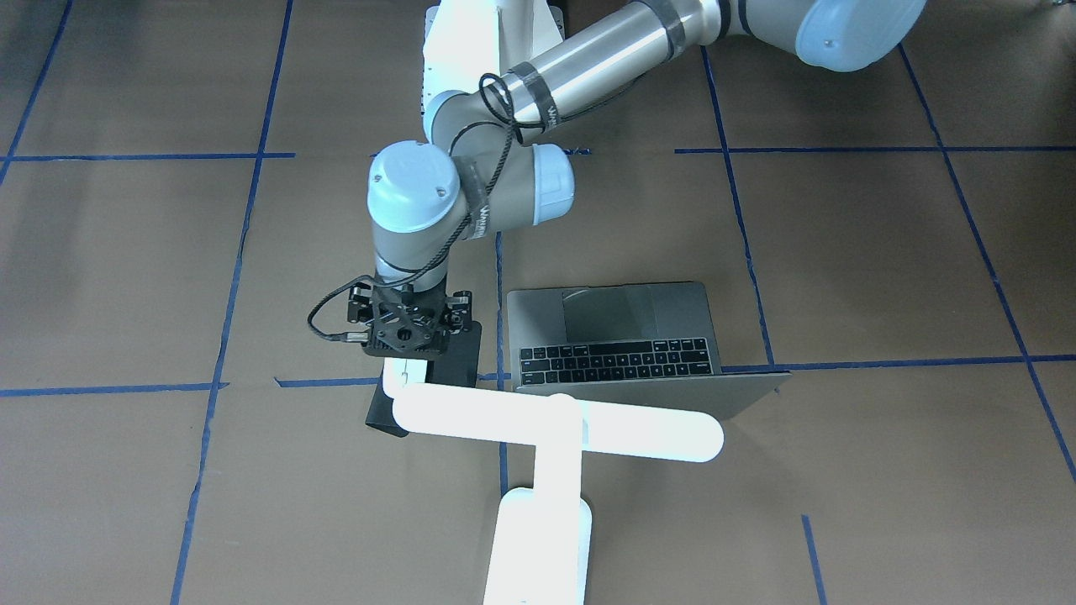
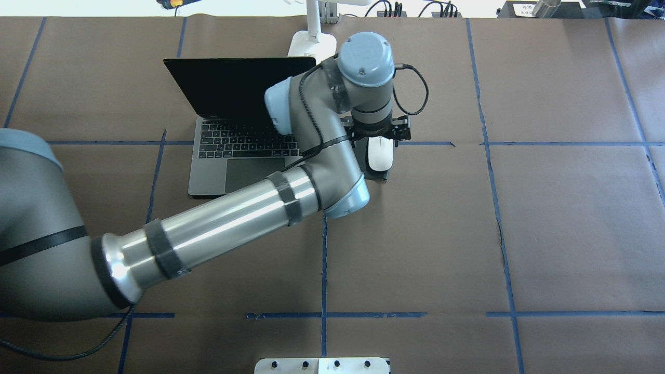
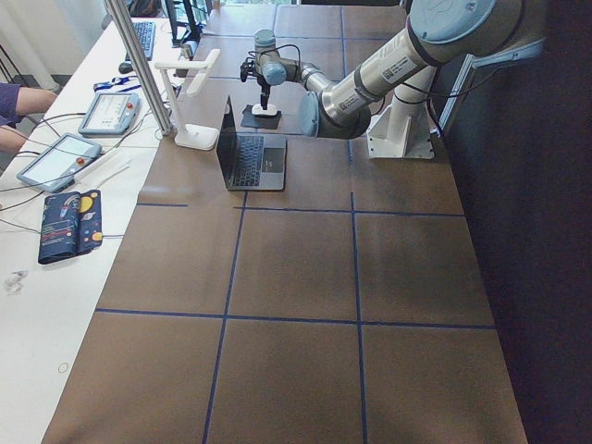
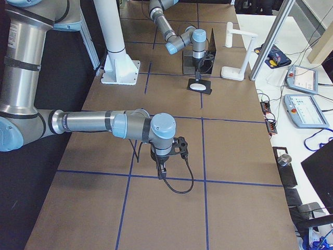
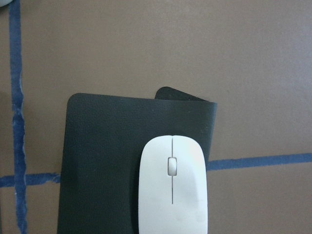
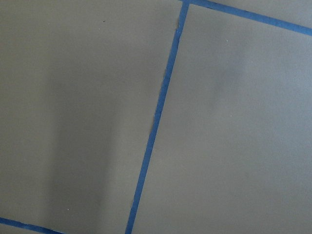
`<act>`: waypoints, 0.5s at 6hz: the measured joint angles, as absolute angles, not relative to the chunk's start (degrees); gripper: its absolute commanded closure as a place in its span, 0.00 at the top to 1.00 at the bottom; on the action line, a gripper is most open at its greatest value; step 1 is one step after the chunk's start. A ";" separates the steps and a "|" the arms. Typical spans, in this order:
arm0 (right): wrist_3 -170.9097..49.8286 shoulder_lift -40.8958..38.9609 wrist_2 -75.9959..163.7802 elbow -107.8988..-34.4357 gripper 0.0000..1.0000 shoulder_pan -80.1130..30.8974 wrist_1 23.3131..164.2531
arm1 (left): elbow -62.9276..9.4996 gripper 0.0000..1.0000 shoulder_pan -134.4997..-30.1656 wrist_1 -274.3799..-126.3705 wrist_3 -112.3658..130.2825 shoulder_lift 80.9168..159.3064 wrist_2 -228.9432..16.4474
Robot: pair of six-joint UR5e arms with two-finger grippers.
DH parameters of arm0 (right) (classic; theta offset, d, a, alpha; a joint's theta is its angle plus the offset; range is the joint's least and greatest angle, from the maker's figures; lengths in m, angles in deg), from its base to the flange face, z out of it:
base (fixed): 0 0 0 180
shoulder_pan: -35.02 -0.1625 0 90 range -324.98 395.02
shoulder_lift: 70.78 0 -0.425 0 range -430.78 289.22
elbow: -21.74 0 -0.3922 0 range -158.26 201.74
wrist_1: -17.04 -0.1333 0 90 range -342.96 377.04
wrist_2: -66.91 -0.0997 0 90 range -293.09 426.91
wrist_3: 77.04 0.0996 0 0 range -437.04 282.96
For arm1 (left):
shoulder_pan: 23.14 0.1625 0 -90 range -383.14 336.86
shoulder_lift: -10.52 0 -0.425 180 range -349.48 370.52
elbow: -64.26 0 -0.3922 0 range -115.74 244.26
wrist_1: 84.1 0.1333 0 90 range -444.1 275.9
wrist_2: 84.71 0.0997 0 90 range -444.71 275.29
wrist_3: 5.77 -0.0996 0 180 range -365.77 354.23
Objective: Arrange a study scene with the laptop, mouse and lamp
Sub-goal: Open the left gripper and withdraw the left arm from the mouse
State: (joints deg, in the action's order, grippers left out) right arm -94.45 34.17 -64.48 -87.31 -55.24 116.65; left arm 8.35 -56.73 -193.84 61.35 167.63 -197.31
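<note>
The laptop (image 2: 234, 145) stands open on the table (image 2: 519, 234). It is stiff and fairly heavy, so it is best taken by its base edges, not the hinged screen. Just behind it the lamp (image 1: 555, 424) stands upright, light but top-heavy, so grip it low on the stem. The mouse (image 5: 173, 190) lies on a black mat (image 5: 102, 161) beside the laptop, light and probably slippery (pinch it across its sides). The left gripper (image 2: 380, 134) hovers over it holding nothing, and the right gripper (image 4: 162, 167) hangs well apart; I cannot tell how wide either one stands.
</note>
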 measured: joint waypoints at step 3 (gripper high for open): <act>-94.38 34.24 -64.53 -87.25 1.00 -55.24 116.64 | -29.03 1.00 -56.95 -177.57 58.68 144.30 -197.70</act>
State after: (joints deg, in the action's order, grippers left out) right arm -94.38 34.24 -64.53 -87.25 -55.24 116.64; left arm -29.03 -56.95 -177.57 58.68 144.30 -197.70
